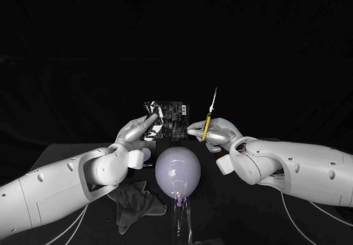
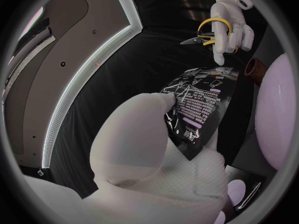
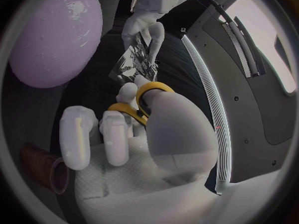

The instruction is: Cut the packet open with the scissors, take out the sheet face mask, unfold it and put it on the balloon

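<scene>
A grey cloth (image 1: 136, 204) is noted lying on the surface (image 1: 250, 219), below and left of the balloon (image 1: 179, 172). Above-left of the balloon, the left hand (image 1: 138, 131) is raised. The packet (image 1: 168, 118) is pinched by its left edge between thumb and fingers and is held upright directly above the balloon, clear of it. No cut is visible on the packet yet.

Just right of the packet and above-right of the balloon, the scissors (image 1: 208, 122) are held with tips pointing up, apart from the packet. The yellow handles are gripped by the right hand (image 1: 218, 135), with fingers passed through the loops. The blades are closed together.

Handling, as judged: the packet looks like glossy foil film, so it is expected to be light, floppy and slippery. It is likely to fold away from the blades unless it is pinched firmly near the edge to be cut. The mask inside is presumed soft and easily torn, so a shallow cut along the top strip is advised. The balloon is expected to yield to pressure and shift easily.
</scene>
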Controlling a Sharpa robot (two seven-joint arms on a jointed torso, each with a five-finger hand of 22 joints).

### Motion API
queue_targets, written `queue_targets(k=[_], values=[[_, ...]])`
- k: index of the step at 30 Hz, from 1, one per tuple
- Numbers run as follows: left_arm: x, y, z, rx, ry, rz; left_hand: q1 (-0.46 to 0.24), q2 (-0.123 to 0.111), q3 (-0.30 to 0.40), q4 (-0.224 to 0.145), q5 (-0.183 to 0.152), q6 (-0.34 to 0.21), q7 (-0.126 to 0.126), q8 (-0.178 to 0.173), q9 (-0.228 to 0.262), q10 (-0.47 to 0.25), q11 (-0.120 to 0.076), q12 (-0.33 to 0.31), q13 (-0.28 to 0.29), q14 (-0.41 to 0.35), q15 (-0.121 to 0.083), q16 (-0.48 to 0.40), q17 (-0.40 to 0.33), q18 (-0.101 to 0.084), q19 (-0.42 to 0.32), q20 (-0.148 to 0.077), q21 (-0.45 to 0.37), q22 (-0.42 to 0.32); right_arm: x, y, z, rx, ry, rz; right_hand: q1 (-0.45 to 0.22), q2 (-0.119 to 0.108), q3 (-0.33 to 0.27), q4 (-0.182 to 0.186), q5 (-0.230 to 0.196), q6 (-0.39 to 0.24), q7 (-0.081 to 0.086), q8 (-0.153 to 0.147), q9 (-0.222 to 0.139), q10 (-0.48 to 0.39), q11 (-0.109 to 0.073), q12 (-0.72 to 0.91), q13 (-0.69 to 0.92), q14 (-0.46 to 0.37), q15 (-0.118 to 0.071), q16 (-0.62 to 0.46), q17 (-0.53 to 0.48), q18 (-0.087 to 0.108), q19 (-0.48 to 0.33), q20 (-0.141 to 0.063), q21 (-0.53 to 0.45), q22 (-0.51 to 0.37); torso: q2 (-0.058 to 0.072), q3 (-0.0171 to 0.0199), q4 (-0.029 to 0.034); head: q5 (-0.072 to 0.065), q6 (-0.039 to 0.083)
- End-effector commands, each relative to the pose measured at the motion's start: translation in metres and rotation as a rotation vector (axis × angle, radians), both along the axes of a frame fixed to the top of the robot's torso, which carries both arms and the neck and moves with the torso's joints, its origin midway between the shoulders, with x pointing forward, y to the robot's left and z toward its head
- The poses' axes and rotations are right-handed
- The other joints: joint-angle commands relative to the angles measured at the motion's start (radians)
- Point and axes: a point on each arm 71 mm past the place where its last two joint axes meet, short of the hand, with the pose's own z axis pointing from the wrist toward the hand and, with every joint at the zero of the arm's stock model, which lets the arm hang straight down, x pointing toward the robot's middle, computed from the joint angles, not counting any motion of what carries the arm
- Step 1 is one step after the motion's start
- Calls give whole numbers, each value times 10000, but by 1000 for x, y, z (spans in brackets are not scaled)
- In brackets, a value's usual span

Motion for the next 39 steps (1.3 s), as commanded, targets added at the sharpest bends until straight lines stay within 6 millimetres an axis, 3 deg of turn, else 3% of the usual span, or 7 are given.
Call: queue_targets(k=[1,9,29,39], values=[[-2,-5,2,-233,-38,-349,-2,79,62,-12,33,-25,5,36,11,-63,-30,-21,-6,17,-5,-9,14,83,79,9,-2,-17,0,3,2,201,-120,171,-87,17,-127,8,-2,-3767,1416,-45,-261,2539,920,10992,2625,1006,123,58,2634,-130,323,80,-20,2128,-4,0,1,-2,12],[-3,-6,3,-214,-71,-450,-2,79,62,-12,33,-25,5,36,11,-63,-30,-21,-6,17,-5,-9,14,83,79,9,-2,-17,1,5,3,259,-132,193,-89,39,-336,29,-2,-4260,1489,-68,-666,2539,981,10992,2625,1006,163,58,2634,-118,293,114,-73,2114,-3,-5,-3,14,3],[-4,2,4,-222,-130,-369,-6,92,66,-18,34,-13,6,51,24,-48,-33,-12,-2,30,-9,-5,26,82,110,3,-10,-29,6,-6,3,68,-243,-117,-60,41,-459,23,-2,-4433,1545,-73,-832,2539,1027,10992,2625,1006,210,58,2634,-117,287,146,-84,2113,1,-8,2,9,-59],[-6,0,4,-280,-130,-512,-5,97,69,-23,34,-10,5,56,28,-45,-34,-11,-1,34,-10,-4,29,82,119,1,-13,-34,8,-2,2,57,-257,-12,-14,43,-542,3,-2,-4569,1568,-81,-958,2539,1050,10992,2625,1006,243,58,2634,-114,276,174,-103,2109,-5,-6,1,12,-100]])
